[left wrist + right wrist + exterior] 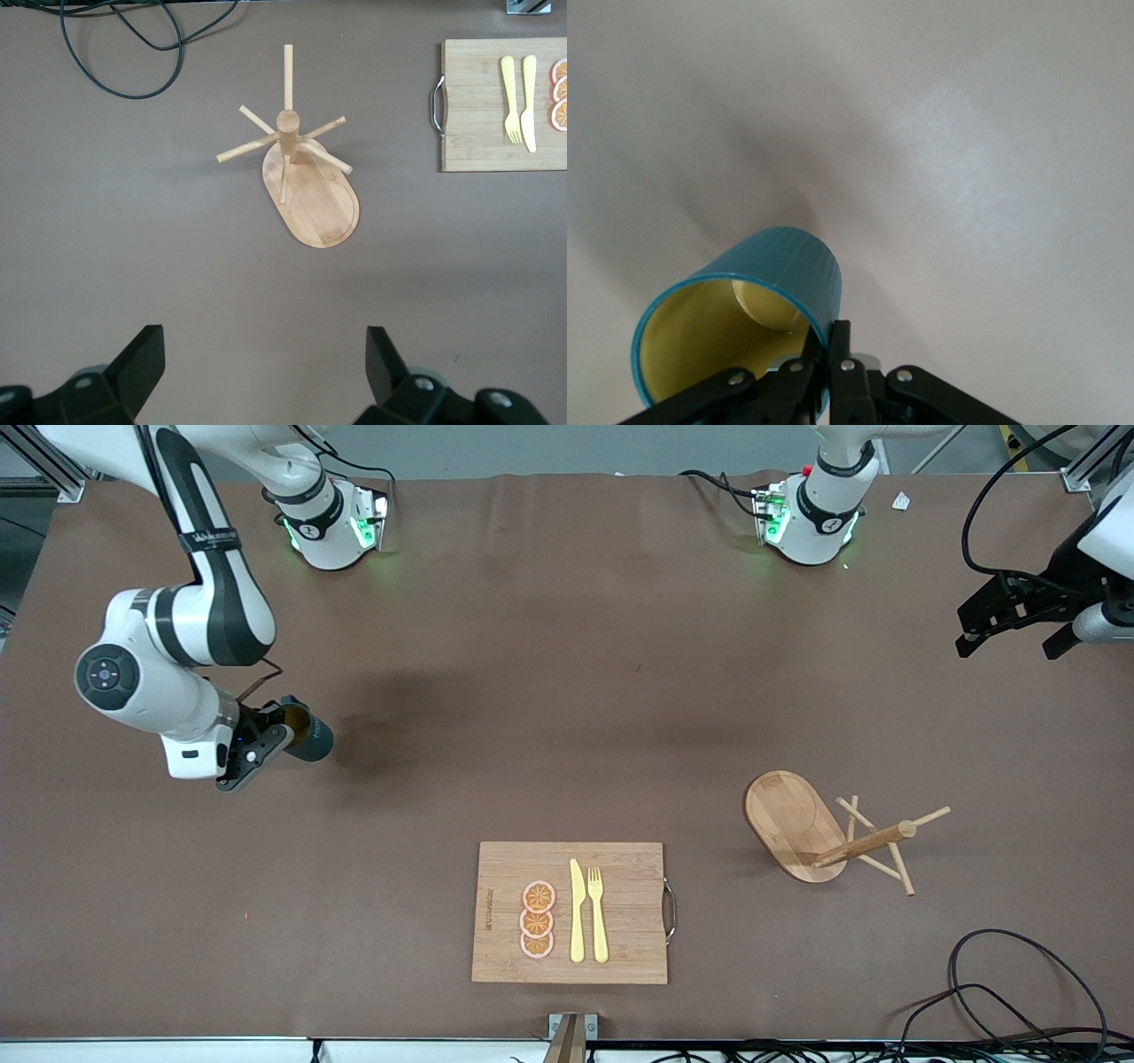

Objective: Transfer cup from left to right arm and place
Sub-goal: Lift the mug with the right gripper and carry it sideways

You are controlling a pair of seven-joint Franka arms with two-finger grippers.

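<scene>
Right gripper (266, 742) has the cup (306, 732): fingers pinched on the rim wall, one inside the yellow bore, one on the ribbed outside, seen clearly in the right wrist view (833, 367). Cup (744, 319) is near upright, long axis close to vertical, mouth toward the wrist, base pointing away from the gripper toward the bench (532, 717). It hangs over bare bench at the right arm's end; contact with the surface can't be confirmed.

Left gripper (1010, 624) is spread wide and holds nothing, up over the left arm's end of the bench, waiting. Its wrist view shows both fingers (133, 363) apart with only the peg rack (301, 177) and board (496, 106) below.

Pickup looks done; placing is left. Key relation: the cup hangs base down from the right gripper, so it can be lowered without a big wrist turn. A rim pinch is a thin hold, so slip or tipping on release is the likely risk.
</scene>
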